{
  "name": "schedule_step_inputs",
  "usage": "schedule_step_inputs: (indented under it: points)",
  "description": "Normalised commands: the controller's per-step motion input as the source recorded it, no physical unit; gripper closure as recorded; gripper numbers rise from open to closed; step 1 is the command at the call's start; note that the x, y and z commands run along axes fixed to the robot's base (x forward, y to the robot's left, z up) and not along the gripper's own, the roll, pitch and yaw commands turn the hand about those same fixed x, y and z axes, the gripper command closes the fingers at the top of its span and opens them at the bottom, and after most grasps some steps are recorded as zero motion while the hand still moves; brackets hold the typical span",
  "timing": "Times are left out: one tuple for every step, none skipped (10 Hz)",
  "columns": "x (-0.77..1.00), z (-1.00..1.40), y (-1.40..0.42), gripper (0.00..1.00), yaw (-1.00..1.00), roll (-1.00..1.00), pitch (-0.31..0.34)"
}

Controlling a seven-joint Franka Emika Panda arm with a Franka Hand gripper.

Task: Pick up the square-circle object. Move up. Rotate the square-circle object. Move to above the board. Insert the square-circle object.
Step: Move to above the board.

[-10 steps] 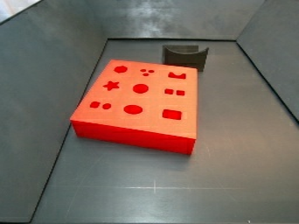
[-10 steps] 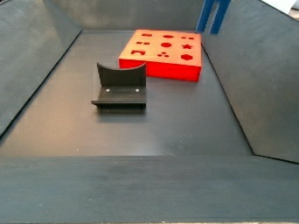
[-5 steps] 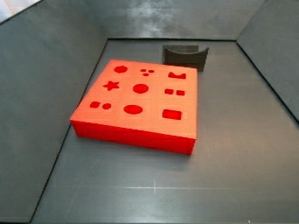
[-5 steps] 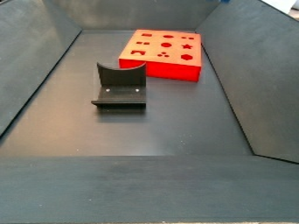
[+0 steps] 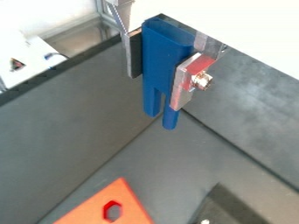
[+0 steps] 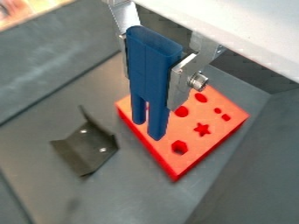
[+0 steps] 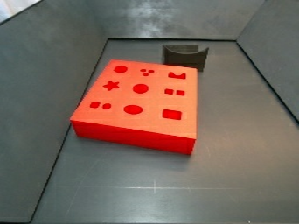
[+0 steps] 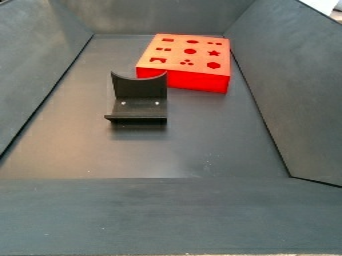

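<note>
In both wrist views the gripper is clamped on the square-circle object, its silver fingers pressing the blue piece from either side; the peg's long axis runs down out of the grip, its two prongs pointing away from the wrist toward the floor. The board lies below and well apart from those prongs in a wrist view, with the dark grey holder beside it (neither side view shows arm or peg; the gripper seems high above the bin); by my judgement, the coming move is to travel over the board and line up the prongs.
</note>
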Motion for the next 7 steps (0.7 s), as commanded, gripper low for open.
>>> schedule_step_inputs:
  points:
    - [0.33,0.01,-1.0,1.0,0.01,0.02,0.311]
    - [0.33,0.01,-1.0,1.0,0.01,0.01,0.182]
    - [0.34,0.02,-1.0,1.0,0.02,0.0,0.145]
    - [0.35,0.02,-1.0,1.0,0.02,0.01,0.126]
    - [0.36,0.02,-1.0,1.0,0.01,0.0,0.129]
    - [0.39,0.03,-1.0,1.0,0.01,0.0,0.138]
    - [0.39,0.03,-1.0,1.0,0.01,0.0,0.139]
